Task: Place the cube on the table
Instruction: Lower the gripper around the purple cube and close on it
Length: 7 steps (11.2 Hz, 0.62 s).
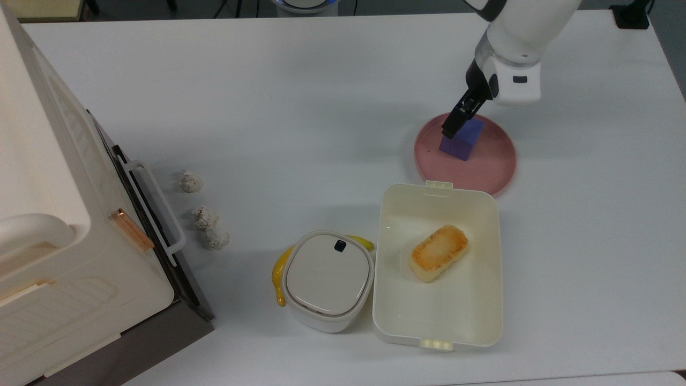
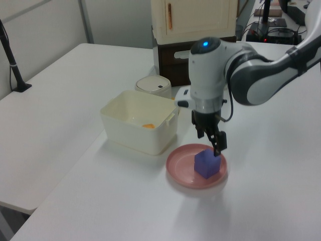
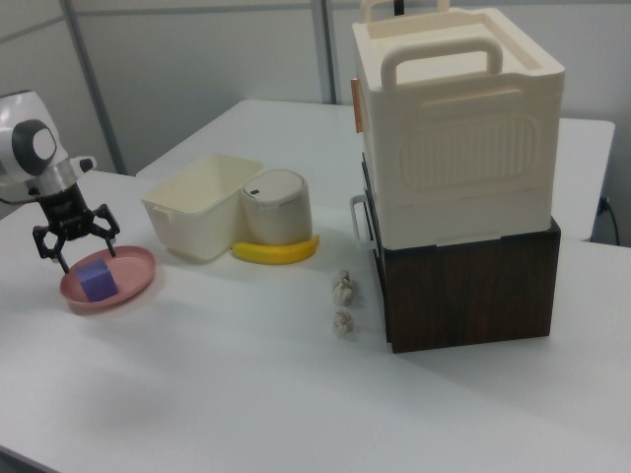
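Currently the cube rests on the pink plate, which sits on the table just beside the cream container. The gripper hangs directly above the cube, its fingers spread wide and clear of the block, as the right view shows; nothing is pinched. The coming move therefore appears to turn on a straight vertical relation: the cube lies below the fingertips, so a descent should bring the fingers astride it. The cube has no long axis; it sits turned at an angle in the top view. No brands, labels or legible writing can be read on any item.
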Each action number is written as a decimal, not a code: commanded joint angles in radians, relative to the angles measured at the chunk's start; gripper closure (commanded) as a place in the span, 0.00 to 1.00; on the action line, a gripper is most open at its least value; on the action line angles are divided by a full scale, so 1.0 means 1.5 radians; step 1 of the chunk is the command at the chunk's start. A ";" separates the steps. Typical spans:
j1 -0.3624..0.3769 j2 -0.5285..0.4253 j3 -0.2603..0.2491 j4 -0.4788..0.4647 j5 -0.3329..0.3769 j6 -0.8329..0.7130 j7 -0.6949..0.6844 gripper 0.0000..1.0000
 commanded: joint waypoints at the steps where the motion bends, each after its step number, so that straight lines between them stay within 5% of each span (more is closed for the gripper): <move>1: 0.020 0.024 -0.003 -0.006 -0.005 0.000 -0.015 0.00; 3: 0.023 0.039 -0.004 -0.006 -0.019 0.018 -0.014 0.02; 6: 0.019 0.041 -0.004 -0.006 -0.041 0.028 -0.014 0.28; 7: 0.022 0.040 -0.004 -0.007 -0.043 0.022 -0.014 0.47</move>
